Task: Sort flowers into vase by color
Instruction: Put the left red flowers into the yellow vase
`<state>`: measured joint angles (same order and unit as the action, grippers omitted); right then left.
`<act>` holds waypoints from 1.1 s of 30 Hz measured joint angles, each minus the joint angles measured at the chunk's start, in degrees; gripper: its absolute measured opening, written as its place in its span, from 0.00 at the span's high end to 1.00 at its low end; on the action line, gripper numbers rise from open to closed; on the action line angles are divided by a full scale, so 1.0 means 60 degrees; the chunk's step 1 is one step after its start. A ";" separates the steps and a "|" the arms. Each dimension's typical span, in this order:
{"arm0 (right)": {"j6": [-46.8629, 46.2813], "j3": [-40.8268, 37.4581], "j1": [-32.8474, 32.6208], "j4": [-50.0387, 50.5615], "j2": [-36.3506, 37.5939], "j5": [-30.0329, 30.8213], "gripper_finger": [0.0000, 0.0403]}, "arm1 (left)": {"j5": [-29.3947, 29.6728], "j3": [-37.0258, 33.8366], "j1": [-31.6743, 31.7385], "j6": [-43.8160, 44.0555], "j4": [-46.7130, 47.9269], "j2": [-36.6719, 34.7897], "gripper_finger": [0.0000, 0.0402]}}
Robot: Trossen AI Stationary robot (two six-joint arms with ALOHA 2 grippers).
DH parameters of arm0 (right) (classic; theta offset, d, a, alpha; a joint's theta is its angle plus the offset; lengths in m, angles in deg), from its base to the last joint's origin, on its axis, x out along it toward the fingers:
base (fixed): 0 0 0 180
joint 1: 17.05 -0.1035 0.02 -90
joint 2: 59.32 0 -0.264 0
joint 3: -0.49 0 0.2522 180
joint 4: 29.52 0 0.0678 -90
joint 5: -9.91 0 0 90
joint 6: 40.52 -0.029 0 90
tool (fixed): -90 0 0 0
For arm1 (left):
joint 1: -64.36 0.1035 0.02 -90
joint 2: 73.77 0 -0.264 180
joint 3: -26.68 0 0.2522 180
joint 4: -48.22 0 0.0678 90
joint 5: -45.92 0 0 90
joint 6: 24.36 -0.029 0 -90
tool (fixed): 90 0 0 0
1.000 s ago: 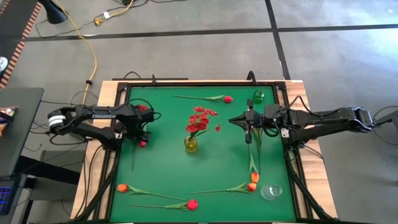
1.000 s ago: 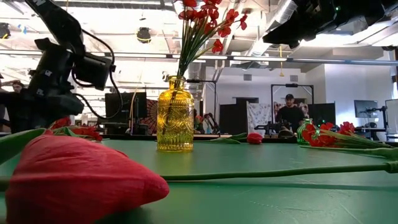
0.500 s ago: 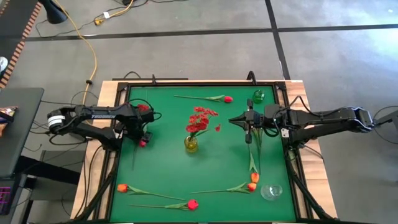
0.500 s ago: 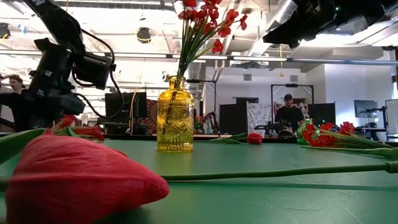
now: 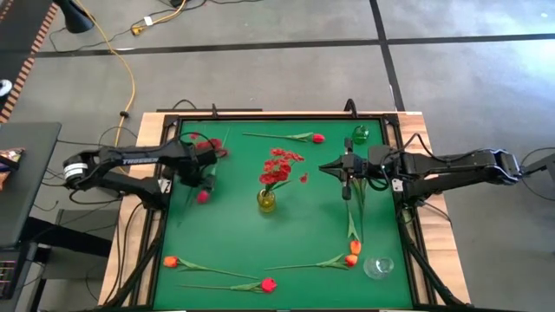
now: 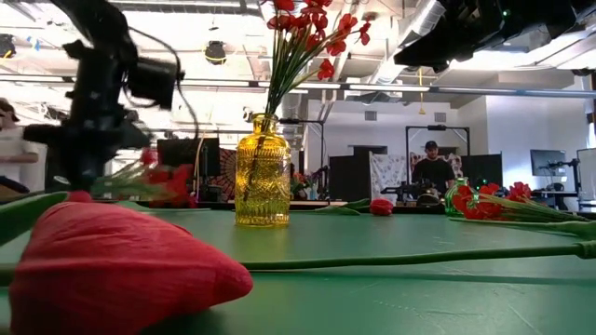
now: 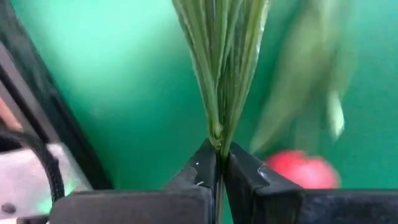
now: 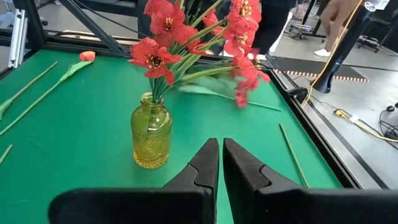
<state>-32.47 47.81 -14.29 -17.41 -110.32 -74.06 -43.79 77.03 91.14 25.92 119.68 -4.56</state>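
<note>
While thin green stems [image 7: 219, 81] fan out, left gripper [image 7: 217, 163] pinches them.

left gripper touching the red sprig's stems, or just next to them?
Touching. In the left wrist view the left gripper is shut on the red sprig; its green stems run down between the two fingers.

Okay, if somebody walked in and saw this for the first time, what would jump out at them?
Probably the yellow glass vase mid-mat, already holding bushy red sprigs. Next, the left gripper at the mat's left side, shut on a bunch of green stems, lifting another red sprig. Loose tulips lie along the mat's near edge, and the right gripper waits right of the vase.
</note>
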 joint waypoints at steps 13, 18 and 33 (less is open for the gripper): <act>0.0244 0.0000 0.0004 -0.0007 0.0000 -0.0002 0.88 | 0.1118 0.2936 0.0767 -0.1152 0.0264 -0.0749 0.99; 0.0243 -0.0004 0.0002 -0.0015 0.0000 -0.0002 0.88 | 0.1127 0.4306 0.0966 -0.1966 0.0198 -0.0755 0.99; -0.0094 -0.0004 -0.0015 -0.0101 0.0000 -0.0002 0.88 | -0.0748 0.5352 0.0766 -0.4407 -0.3442 -0.0755 0.99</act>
<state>-33.03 47.79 -14.38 -18.02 -110.32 -74.07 -48.28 109.15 95.73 -0.52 99.03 -9.09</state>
